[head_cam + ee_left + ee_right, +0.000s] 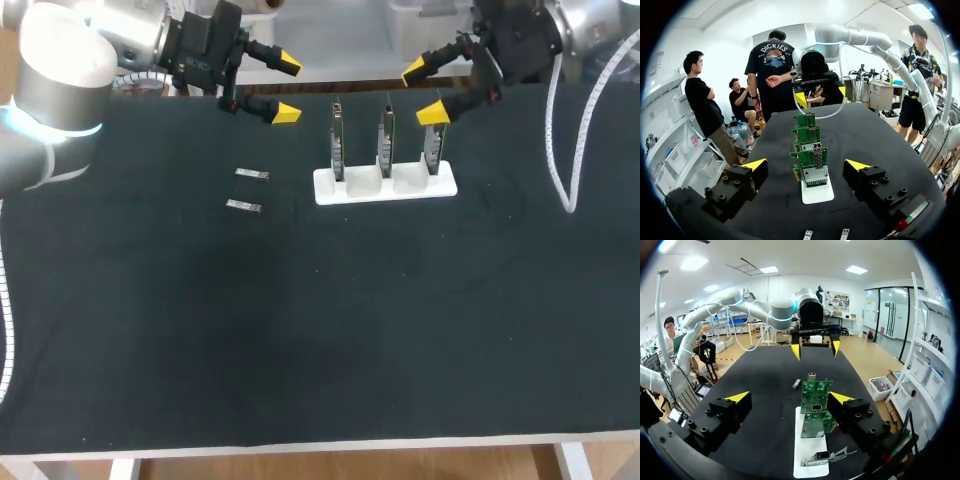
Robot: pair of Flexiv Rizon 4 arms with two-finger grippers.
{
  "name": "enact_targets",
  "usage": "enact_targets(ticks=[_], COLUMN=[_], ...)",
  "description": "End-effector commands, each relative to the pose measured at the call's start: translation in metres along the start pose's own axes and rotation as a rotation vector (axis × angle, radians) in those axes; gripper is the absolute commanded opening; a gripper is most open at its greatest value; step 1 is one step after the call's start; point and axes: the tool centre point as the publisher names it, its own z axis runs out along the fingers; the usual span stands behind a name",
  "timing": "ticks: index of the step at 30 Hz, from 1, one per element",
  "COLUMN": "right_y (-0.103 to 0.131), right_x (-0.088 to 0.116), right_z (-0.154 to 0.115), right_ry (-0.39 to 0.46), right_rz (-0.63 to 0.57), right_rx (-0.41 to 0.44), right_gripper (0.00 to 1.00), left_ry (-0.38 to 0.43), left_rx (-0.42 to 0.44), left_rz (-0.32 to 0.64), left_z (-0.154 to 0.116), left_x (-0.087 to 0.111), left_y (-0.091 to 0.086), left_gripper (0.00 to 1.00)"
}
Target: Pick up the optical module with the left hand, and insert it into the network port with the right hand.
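Two small silver optical modules [252,175] [243,206] lie flat on the black table, left of a white holder [385,185]. The holder carries three upright green circuit boards [385,140] with metal network ports [815,159]. My left gripper [287,89] hangs open above the table's far edge, behind the modules, holding nothing. My right gripper [424,91] is open too, just behind the rightmost board. In the left wrist view the boards [810,145] stand ahead of its gripper [806,165], and the modules [807,234] [844,233] lie under it. The right wrist view shows the boards [815,395] between its gripper's [789,397] tips and the modules [796,384] beyond.
A white ribbed cable [560,150] from my right arm droops onto the table at the far right. The black mat [320,330] stretches bare from the holder toward the front edge.
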Motion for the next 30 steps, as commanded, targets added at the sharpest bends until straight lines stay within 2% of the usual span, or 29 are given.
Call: enact_targets(ticks=[1, 30], right_y=[-0.0048, -0.0048], right_x=[0.0002, 0.0002], right_z=[-0.0002, -0.0002], right_ry=[-0.001, -0.001], right_rz=[0.001, 0.001], right_rx=[-0.01, -0.01], right_gripper=[1.0, 1.0], left_ry=[0.001, 0.001], left_rx=[0.003, 0.003], left_rz=[0.002, 0.002], left_z=[0.0003, 0.0003], left_x=[0.0, 0.0], left_y=[0.0013, 0.0013], left_gripper=[1.0, 1.0])
